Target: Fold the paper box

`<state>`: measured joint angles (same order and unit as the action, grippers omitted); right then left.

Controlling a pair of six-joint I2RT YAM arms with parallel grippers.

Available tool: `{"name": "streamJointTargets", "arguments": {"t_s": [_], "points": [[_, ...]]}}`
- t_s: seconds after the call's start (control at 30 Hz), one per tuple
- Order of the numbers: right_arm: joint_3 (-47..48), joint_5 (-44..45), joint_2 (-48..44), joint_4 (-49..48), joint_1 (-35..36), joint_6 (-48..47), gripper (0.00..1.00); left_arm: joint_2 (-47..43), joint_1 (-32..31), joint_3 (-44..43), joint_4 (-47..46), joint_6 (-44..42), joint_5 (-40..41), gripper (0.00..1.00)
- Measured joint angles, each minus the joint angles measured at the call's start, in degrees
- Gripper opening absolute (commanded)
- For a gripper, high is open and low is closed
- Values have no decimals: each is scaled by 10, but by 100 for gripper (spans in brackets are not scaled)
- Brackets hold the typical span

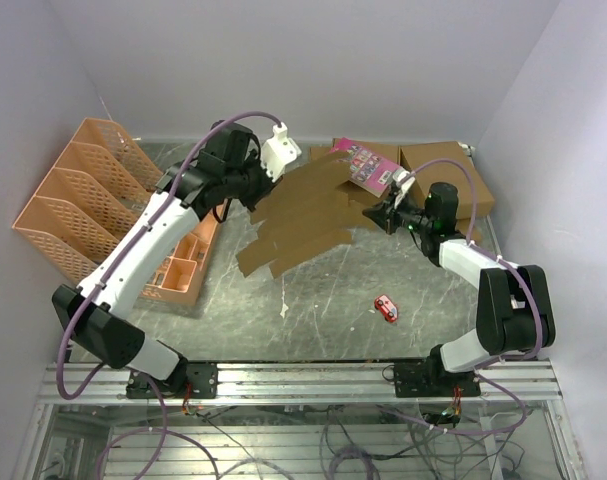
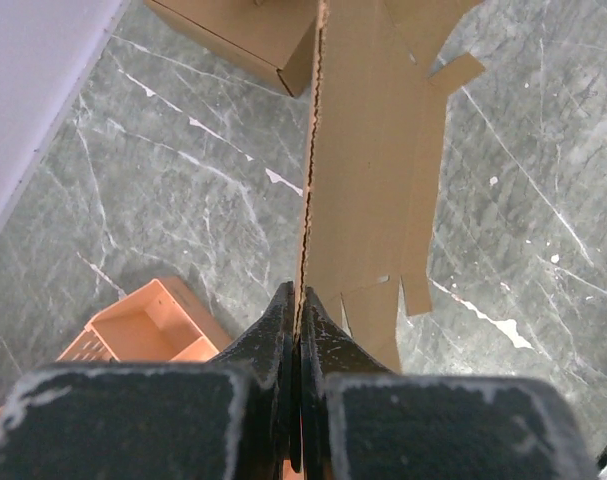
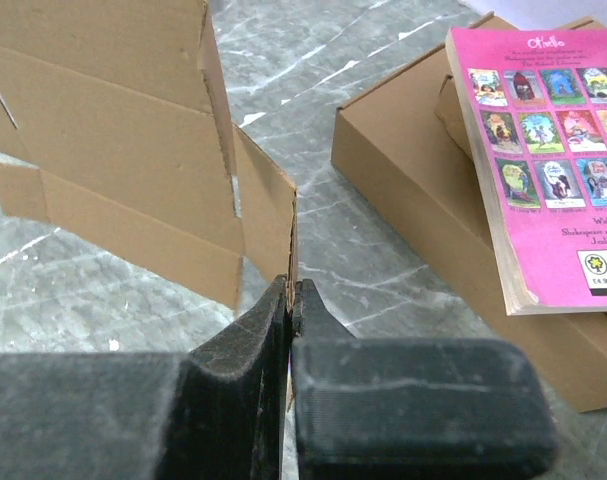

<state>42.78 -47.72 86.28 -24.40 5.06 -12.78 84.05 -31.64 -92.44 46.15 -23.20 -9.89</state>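
The paper box (image 1: 303,210) is a flat brown die-cut sheet with many flaps, held up off the table between both arms. My left gripper (image 1: 266,178) is shut on its left edge; in the left wrist view the sheet (image 2: 368,170) runs edge-on away from the pinched jaws (image 2: 298,300). My right gripper (image 1: 381,214) is shut on a flap at the sheet's right end. In the right wrist view that flap (image 3: 268,215) stands between the closed fingers (image 3: 291,290), with the rest of the sheet (image 3: 103,130) spreading to the left.
Wider brown boxes (image 1: 448,170) sit at the back right, one bearing a pink booklet (image 1: 367,165), seen close in the right wrist view (image 3: 553,150). An orange rack (image 1: 78,200) and orange tray (image 1: 178,265) stand at the left. A small red object (image 1: 385,308) lies on the marble table (image 1: 313,300).
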Motion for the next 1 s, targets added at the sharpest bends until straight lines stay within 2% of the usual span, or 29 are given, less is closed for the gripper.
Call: {"name": "streamJointTargets", "arguments": {"t_s": [0.17,0.3,0.5,0.7,1.0], "points": [[-23,23,0,-61,9,32,0,-1,0,15,-16,-4,-25,7],[-82,41,0,-118,18,47,0,-20,-3,83,-47,-4,-60,7],[-121,44,0,-164,19,57,0,-64,-31,170,-84,-4,-85,7],[-137,31,-14,-177,19,50,0,-103,-44,210,-91,-8,-110,7],[-155,-3,-42,-166,17,14,0,-101,-59,223,-89,-8,-151,7]]}}
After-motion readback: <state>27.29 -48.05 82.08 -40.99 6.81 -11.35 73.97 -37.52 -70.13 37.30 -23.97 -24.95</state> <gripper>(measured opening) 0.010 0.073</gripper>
